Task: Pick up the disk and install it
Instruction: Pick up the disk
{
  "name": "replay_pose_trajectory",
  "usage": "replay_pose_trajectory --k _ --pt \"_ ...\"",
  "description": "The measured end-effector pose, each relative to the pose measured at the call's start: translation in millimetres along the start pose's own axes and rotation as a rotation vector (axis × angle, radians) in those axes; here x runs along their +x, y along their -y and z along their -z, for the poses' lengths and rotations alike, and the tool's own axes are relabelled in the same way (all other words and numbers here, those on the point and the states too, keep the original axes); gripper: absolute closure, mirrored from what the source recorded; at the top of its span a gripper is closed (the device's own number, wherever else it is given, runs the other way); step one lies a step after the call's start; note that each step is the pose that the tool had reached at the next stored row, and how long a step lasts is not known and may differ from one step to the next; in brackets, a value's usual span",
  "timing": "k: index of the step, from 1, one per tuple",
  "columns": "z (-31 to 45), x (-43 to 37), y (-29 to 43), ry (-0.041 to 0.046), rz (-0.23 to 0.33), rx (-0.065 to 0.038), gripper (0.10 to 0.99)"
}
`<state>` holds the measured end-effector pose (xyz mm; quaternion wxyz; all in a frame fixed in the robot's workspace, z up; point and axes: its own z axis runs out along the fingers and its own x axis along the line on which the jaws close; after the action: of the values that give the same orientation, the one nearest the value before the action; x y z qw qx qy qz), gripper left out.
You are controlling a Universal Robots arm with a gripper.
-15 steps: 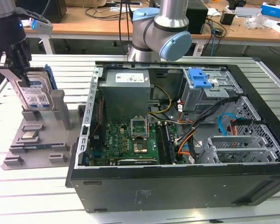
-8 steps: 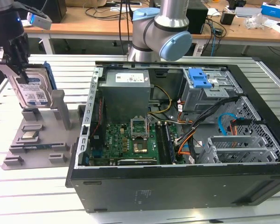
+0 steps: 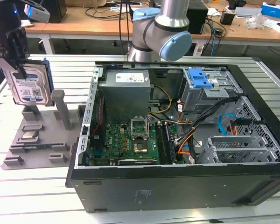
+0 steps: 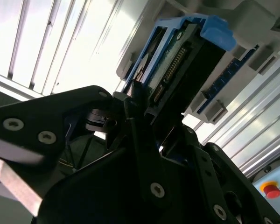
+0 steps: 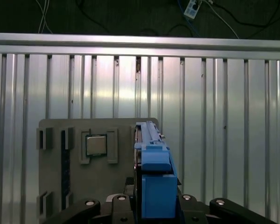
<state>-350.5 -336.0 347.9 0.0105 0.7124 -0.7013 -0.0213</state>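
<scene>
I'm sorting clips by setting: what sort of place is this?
Probably a robotics lab set up for PC assembly: an open computer case lies on a slatted metal table by a robot arm, cluttered desks stand behind, and the tool holds a disk.

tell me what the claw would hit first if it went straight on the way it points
The claw points down, shut on the disk. Straight on, the disk's lower edge would probably meet the grey tray first, beside the chip; how far apart they are is unclear.
</scene>
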Motion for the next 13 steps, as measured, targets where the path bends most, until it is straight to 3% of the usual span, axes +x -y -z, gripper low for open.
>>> replay_pose_trajectory --k 13 --pt "22.7 -0.5 -0.8 0.0 0.0 0.0 0.722"
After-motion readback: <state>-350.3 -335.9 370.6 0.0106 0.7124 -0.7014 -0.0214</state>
